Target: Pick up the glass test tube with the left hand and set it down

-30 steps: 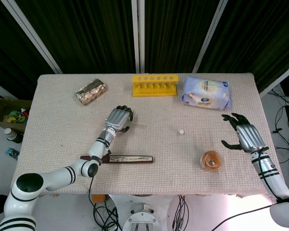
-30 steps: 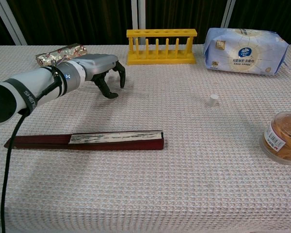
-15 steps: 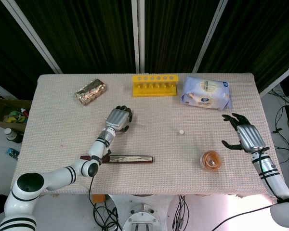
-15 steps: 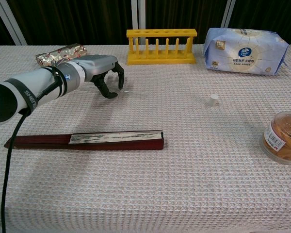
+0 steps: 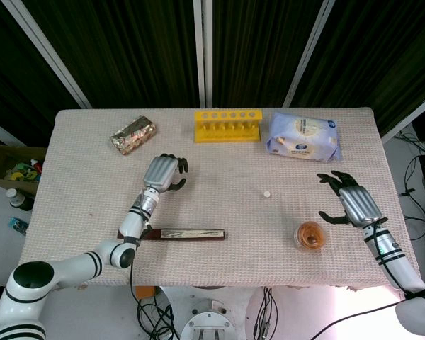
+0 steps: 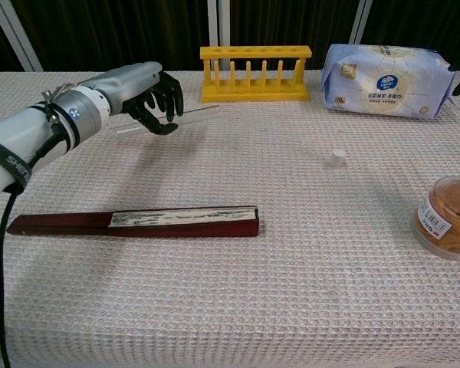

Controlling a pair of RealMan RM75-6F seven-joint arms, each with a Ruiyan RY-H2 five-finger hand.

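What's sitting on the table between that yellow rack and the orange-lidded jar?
Only a small white cap lies between the yellow rack and jar, clearest in the head view.

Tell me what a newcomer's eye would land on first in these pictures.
First comes the left hand, raised above the table's left side with a clear glass test tube gripped in its dark fingers, the tube pointing toward the bright yellow rack at the back. Next is the long dark red folded fan lying flat toward the front. The right hand hovers open at the far right, beside a small orange-filled tub.
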